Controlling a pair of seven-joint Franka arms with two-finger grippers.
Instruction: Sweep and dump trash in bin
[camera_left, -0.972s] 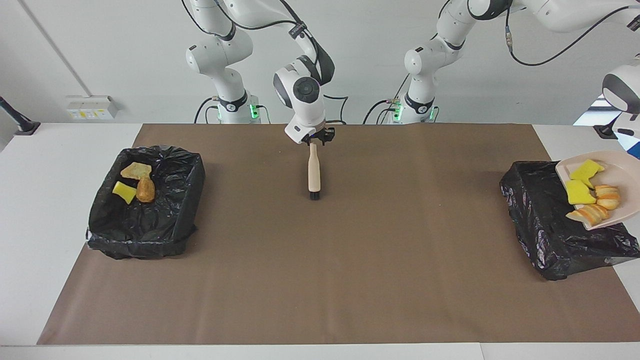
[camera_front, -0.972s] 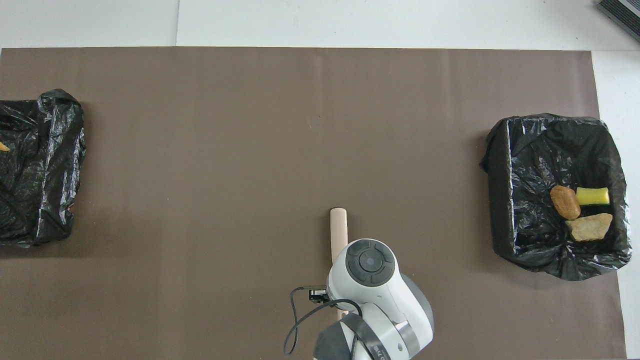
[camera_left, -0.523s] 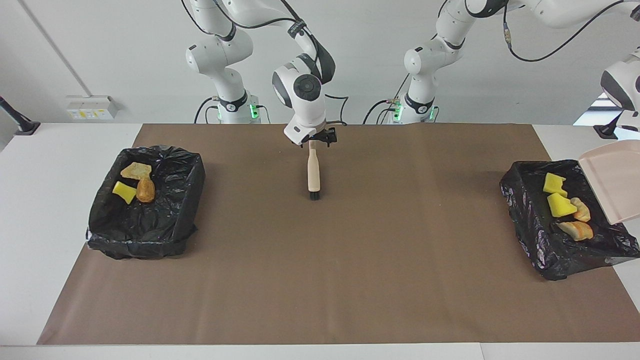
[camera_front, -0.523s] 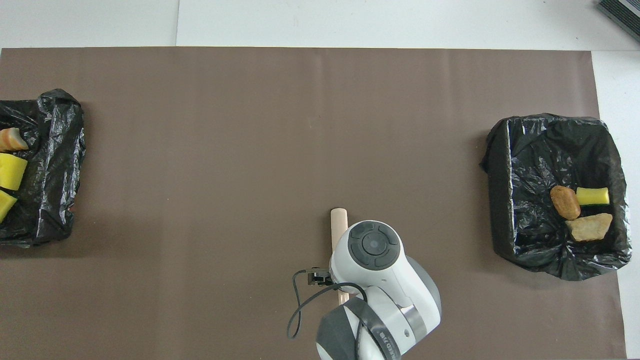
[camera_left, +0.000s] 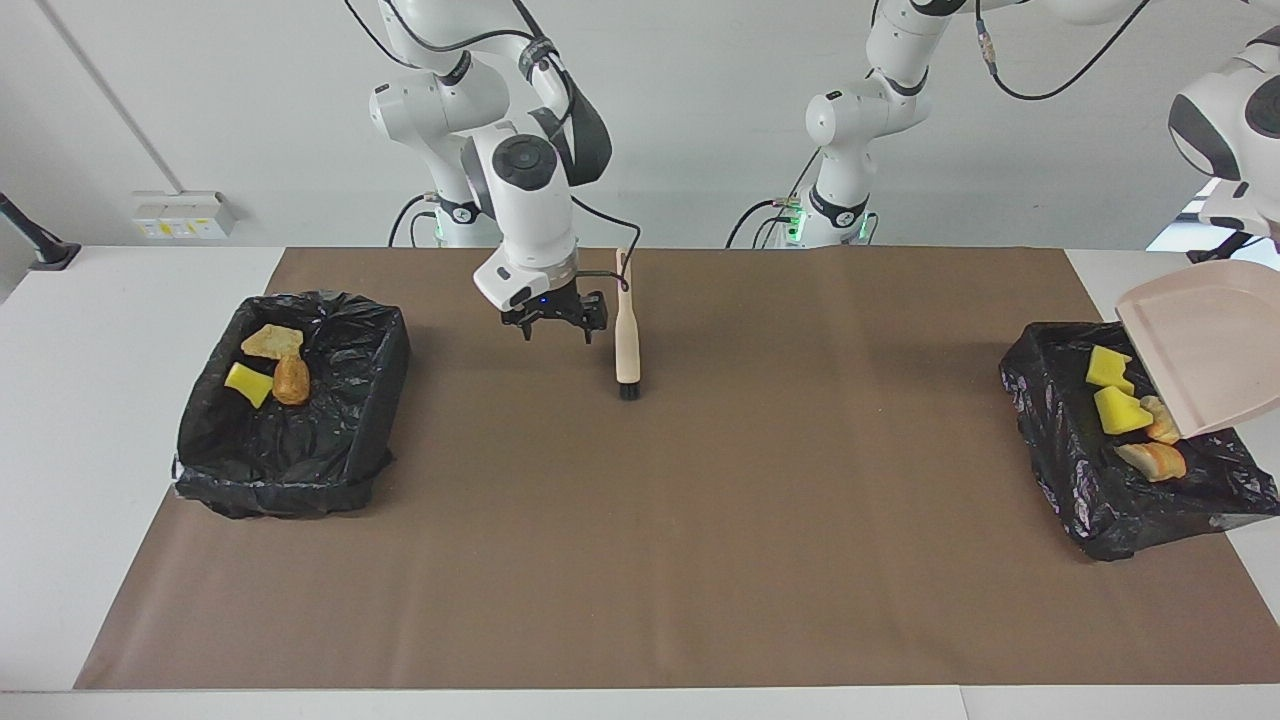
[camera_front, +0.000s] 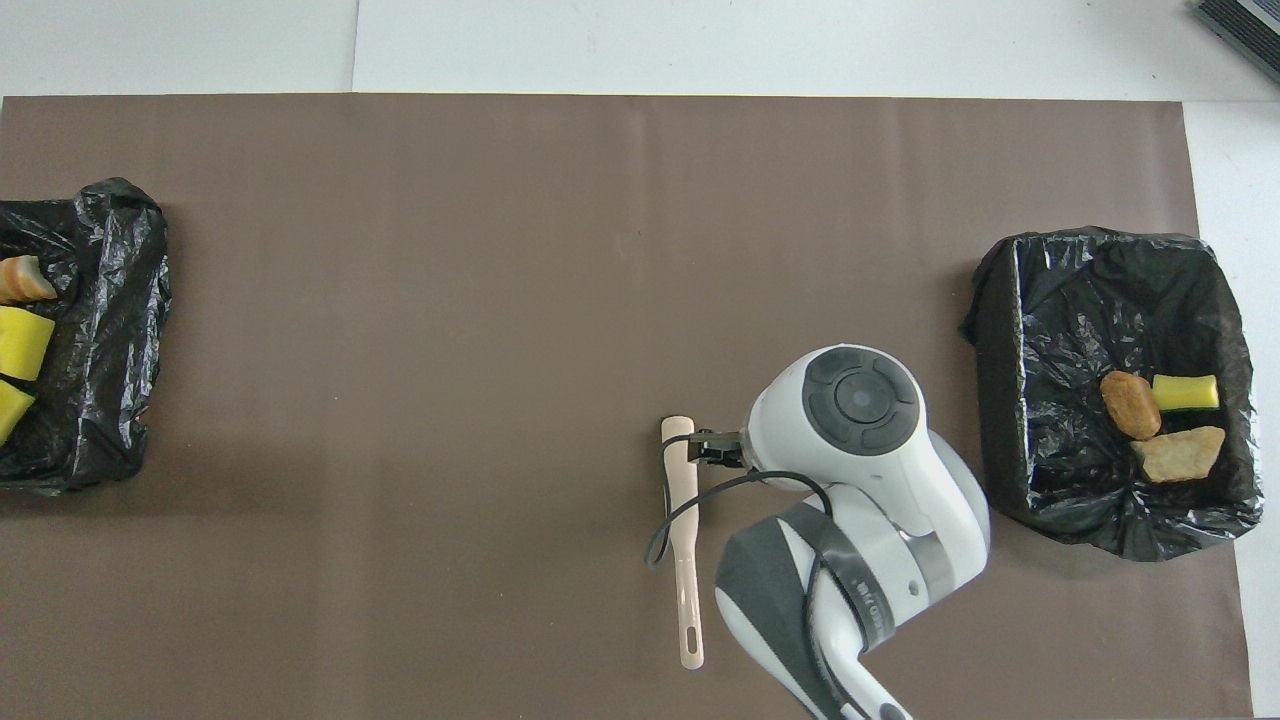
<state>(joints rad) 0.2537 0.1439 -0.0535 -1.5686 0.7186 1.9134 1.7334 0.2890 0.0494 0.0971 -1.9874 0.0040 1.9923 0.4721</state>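
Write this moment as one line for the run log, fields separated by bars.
left gripper: shut on dustpan, tilted over bin | trash: in bin | right gripper: open, beside brush | brush: on mat

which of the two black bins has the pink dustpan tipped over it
The bin at the left arm's end of the table. The dustpan hangs tilted over it, and it holds four scraps; the other bin, at the right arm's end, holds three.

Looked like a robotics lab: two white arms (camera_left: 520, 190) bolted at a white table (camera_left: 100, 420), brown mat (camera_left: 700, 500), bare white wall, cabling, wall sockets (camera_left: 180, 215).
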